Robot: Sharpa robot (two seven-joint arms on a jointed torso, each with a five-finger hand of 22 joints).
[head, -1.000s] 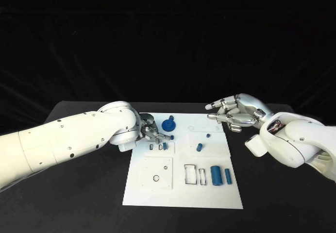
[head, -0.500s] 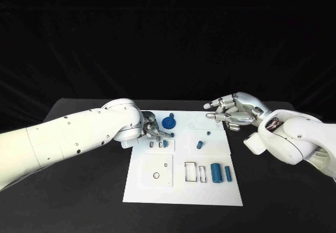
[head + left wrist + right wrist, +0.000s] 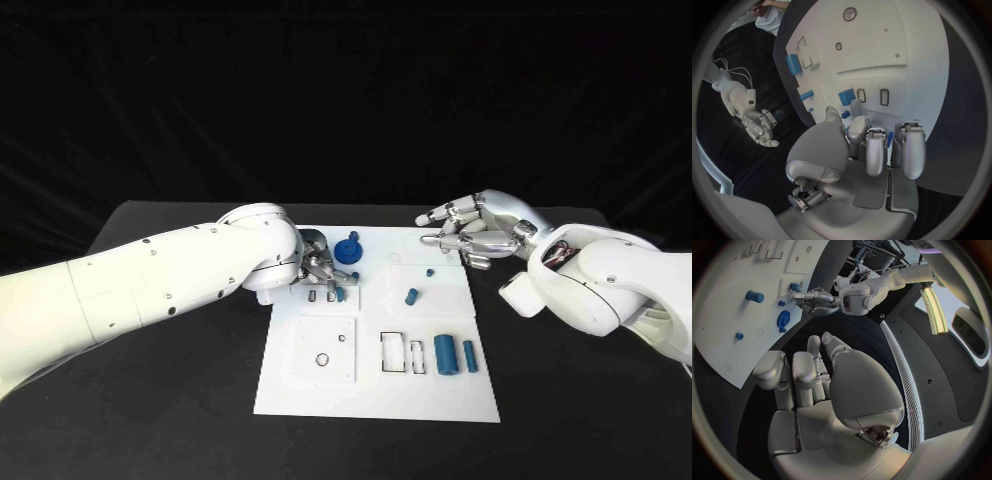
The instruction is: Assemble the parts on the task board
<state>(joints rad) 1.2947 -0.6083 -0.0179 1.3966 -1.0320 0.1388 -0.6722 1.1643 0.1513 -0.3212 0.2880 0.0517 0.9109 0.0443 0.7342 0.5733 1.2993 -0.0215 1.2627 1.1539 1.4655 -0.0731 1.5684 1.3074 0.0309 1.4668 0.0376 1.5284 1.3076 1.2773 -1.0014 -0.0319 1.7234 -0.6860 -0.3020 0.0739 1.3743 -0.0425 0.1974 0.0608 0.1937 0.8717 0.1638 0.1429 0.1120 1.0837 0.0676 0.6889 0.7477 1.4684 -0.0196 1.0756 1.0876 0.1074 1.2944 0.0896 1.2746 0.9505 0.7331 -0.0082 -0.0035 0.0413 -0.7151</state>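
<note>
A dark wall of black cloth closes off the room behind the black table (image 3: 173, 400), whose matte top spreads under both arms. In its middle lies the white task board (image 3: 378, 385), running from between the two hands toward the robot. The left hand (image 3: 320, 268) sits low over the board's far left corner, fingers curled down toward a row of small slots; a small blue part (image 3: 846, 96) stands in a slot just past the fingertips, but whether the fingers pinch anything I cannot tell. A round blue part (image 3: 348, 254) lies just beside this hand, on the side toward the right hand. The right hand (image 3: 472, 232) hovers above the board's far right edge, fingers apart and holding nothing. Nearer the robot than this hand, two blue cylinders (image 3: 447, 354) lie side by side on the board.
</note>
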